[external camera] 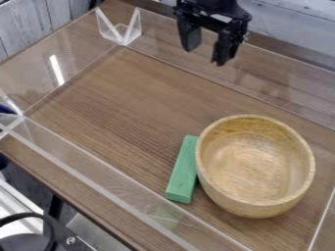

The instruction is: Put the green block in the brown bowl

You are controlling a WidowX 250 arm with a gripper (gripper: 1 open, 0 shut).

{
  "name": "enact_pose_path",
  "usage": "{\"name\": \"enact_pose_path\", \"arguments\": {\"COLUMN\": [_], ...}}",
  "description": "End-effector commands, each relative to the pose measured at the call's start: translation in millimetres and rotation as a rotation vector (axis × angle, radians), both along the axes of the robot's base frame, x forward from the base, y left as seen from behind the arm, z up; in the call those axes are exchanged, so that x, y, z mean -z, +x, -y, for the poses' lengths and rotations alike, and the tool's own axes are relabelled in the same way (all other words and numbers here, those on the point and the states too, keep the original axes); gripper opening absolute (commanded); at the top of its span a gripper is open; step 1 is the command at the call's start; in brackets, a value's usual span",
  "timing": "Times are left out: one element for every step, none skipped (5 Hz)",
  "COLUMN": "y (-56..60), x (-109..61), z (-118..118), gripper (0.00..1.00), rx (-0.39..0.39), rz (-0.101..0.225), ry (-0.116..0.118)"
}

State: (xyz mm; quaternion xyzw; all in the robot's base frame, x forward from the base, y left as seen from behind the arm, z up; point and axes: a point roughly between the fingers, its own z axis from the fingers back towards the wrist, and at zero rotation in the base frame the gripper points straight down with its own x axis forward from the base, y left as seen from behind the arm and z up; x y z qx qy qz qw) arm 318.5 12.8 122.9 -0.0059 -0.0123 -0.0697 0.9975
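Observation:
The green block (185, 170) lies flat on the wooden table, a bright bar resting right against the left side of the brown bowl (257, 163). That bowl is round, light tan, thick-rimmed and has nothing in it. My gripper (210, 49) hangs at the far end of the table, pointing down, well above and beyond both objects. Its two dark fingers stand apart, open, with nothing between them.
Clear acrylic walls (78, 145) fence the wooden table surface (118, 108). A clear V-shaped bracket (119, 28) stands at the far left corner. A pale corner piece (11, 115) sits at the left edge.

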Motion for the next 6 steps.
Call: {"name": "enact_pose_path", "arguments": {"y": [12.8,17.9,20.5,10.0,5.8,2.5], "x": [-14.6,-12.0,-9.0,-13.2,-18.6,-7.4], "z": [-18,-31,-38,-27,-14,-14], "gripper": [1.00,1.00,1.00,1.00,1.00,1.00], "rx": [-0.050,-0.091,-0.115,-0.099,-0.062,-0.062], "rz": [0.073,0.083,0.088,0.084,0.087,0.057], "ry": [0.009,0.011,0.015,0.012,0.008,0.007]}}
